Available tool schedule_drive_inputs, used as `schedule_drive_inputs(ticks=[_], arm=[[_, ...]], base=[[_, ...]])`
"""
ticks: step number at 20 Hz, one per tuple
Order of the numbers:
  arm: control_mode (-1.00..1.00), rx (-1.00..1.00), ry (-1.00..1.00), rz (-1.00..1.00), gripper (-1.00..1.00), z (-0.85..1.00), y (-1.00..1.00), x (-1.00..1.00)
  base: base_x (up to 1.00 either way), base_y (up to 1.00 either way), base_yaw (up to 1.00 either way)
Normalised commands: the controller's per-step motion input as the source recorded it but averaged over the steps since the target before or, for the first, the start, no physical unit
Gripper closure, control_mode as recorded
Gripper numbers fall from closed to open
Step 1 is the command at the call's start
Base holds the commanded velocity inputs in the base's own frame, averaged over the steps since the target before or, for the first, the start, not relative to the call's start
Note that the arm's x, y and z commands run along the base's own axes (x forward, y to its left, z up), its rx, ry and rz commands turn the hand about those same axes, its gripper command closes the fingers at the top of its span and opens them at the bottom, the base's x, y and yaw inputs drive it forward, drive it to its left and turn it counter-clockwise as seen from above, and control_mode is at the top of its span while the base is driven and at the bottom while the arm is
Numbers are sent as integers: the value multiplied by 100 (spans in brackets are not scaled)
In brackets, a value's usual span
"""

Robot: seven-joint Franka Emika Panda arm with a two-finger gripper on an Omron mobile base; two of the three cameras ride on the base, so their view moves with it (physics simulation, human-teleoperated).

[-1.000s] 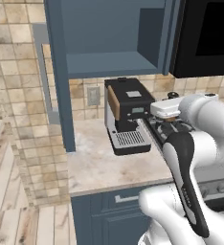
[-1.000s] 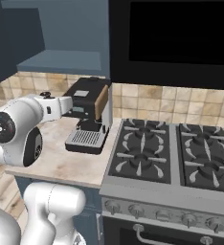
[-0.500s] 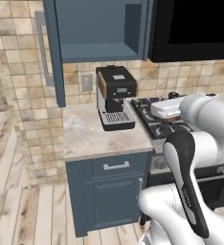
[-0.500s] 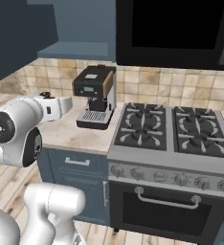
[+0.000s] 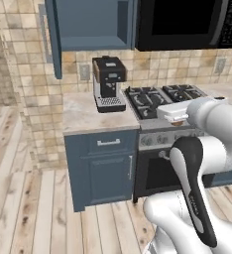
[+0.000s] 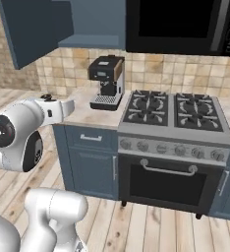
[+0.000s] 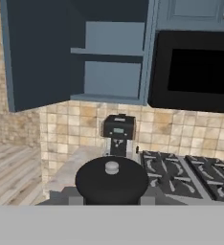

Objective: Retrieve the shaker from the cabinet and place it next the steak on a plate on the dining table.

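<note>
- Gripper [image 6: 67,105]: jaws closed on the shaker, tucked in close to the arm at about counter height, aimed at the back wall.
- Hand view: dark round cap with a pale knob sitting dead centre right at the fingers; reads as the shaker [image 7: 111,179] seen end-on, so judged clamped in the gripper. Brown body hidden behind the cap.
- No change in grip over the last second; arm pose relative to the base looks the same too.
- Actual change: base backing away from the counter [image 5: 81,116]. Whole picture shifted in both base views, so camera motion, not object motion.
- A second ago the coffee machine [image 5: 108,83] was big and close; now small at the counter's back edge, with the drawer front, oven door and wood floor all in frame.
- Stove [image 6: 173,110] now fully visible off the counter's right edge, microwave [image 7: 195,72] above it.
- Cabinet [image 7: 111,72] above the counter's left half, door [image 7: 42,52] swung open, shelf bare.
- Meaning for task: retrieval half looks done, transport half started.
- Remaining, as a guess: turn and drive to the dining table, find the plate with the steak, set shaker down next to it.
- Risk: shaker slipping while driving; end-on view gives no check on tilt.
</note>
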Motion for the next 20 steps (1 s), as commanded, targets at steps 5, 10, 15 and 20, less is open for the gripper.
schedule_drive_inputs(ticks=[5, 10, 15, 20], arm=[[100, 0, 0, 0, 100, 0, 0, 0], [100, 0, 0, 0, 100, 0, 0, 0], [100, 0, 0, 0, 100, 0, 0, 0], [100, 0, 0, 0, 100, 0, 0, 0]], base=[[-50, -12, 21], [-49, -16, 27], [-57, -18, 43], [-64, -20, 60]])
